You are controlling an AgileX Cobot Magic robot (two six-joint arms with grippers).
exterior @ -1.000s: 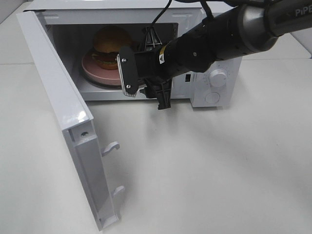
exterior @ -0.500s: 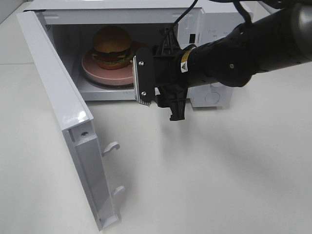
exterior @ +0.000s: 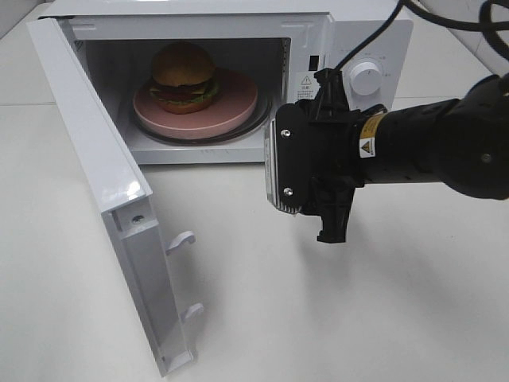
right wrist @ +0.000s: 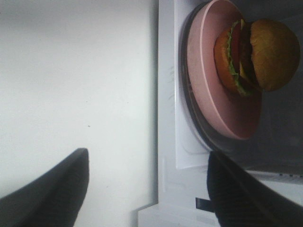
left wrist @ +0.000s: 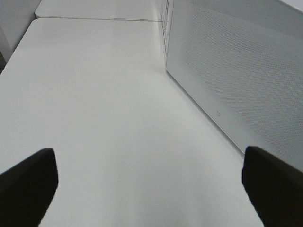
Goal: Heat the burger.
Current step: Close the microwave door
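Note:
The burger (exterior: 184,76) sits upright on a pink round plate (exterior: 231,103) inside the white microwave (exterior: 318,32), whose door (exterior: 103,175) hangs wide open to the left. My right gripper (exterior: 306,199) hovers outside the oven, in front of its control panel, open and holding nothing. In the right wrist view the burger (right wrist: 258,56) and plate (right wrist: 203,71) lie beyond the spread right gripper (right wrist: 147,189). My left gripper (left wrist: 150,187) is open over bare table beside the microwave's perforated open door (left wrist: 236,71); it does not show in the exterior high view.
The open door's edge and its two latch hooks (exterior: 183,239) stick out toward the table's front. Two dials (exterior: 364,77) sit on the microwave's right panel. A cable (exterior: 374,40) runs over the oven top to my right arm.
My right gripper has drawn back from the oven opening, moving right and toward the front. The burger and plate stay inside, now in full view.

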